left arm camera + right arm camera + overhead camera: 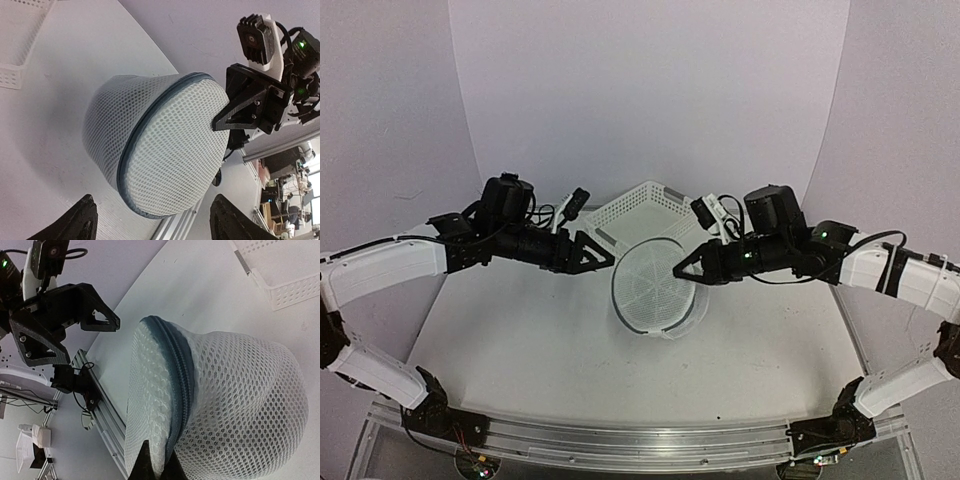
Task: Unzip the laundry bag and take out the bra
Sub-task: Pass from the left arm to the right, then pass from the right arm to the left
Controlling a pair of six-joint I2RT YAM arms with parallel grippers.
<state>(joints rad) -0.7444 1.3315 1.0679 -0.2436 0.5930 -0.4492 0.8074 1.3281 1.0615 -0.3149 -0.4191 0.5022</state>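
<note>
Top external view, near to far. Both arms rose from the near edge of the counter (540, 340) and reached inward toward its middle. Laundry bag (655, 285) hung above mid-counter between them, held up by the right gripper. Its axis ran up from the counter and leaned toward the near edge, so the spoke-patterned round face pointed up and nearward, at the overhead camera. Zip band (182, 375), dark blue-grey, ran round the rim of that upper face.

Left gripper (603, 260) hung just off the bag's upper-left rim, not touching. Its jaws were wide: fingertips (82, 220) stood well apart in the left wrist view, with the bag framed between them. Right gripper (682, 270) was at the bag's right rim. Its jaws were narrow, pinched on the mesh edge beside the zip band in the right wrist view. Whether they held the zip pull could not be told.

White perforated basket (640, 205) stood just behind the bag, toward the far side of the counter.
</note>
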